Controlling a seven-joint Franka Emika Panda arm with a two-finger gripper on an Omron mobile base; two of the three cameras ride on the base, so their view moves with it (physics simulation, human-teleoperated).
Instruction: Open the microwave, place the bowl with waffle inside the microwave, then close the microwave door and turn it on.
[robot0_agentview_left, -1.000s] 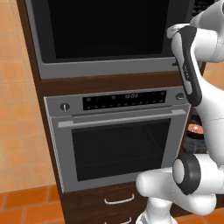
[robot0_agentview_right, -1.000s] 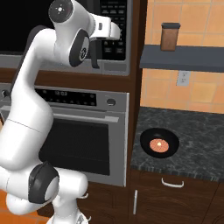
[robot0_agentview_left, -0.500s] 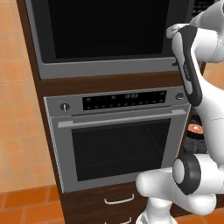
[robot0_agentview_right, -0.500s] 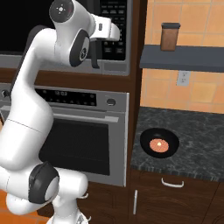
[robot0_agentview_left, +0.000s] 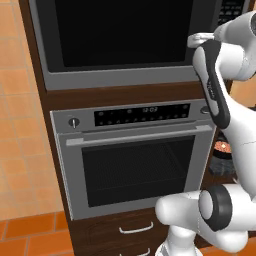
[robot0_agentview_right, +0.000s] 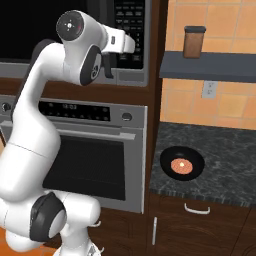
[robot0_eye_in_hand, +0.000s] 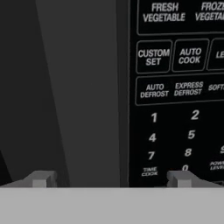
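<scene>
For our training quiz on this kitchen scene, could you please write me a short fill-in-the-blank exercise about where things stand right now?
1. The microwave door is ____.
2. The bowl with waffle sits on the dark counter to the ____ of the oven in the right base view.
3. The gripper faces the microwave, with its jaws ____.
4. The brown jar stands on a ____.

Missing words: closed; right; open; shelf

Closed microwave (robot0_agentview_left: 125, 45); black bowl with waffle (robot0_agentview_right: 182, 164) on counter
</scene>
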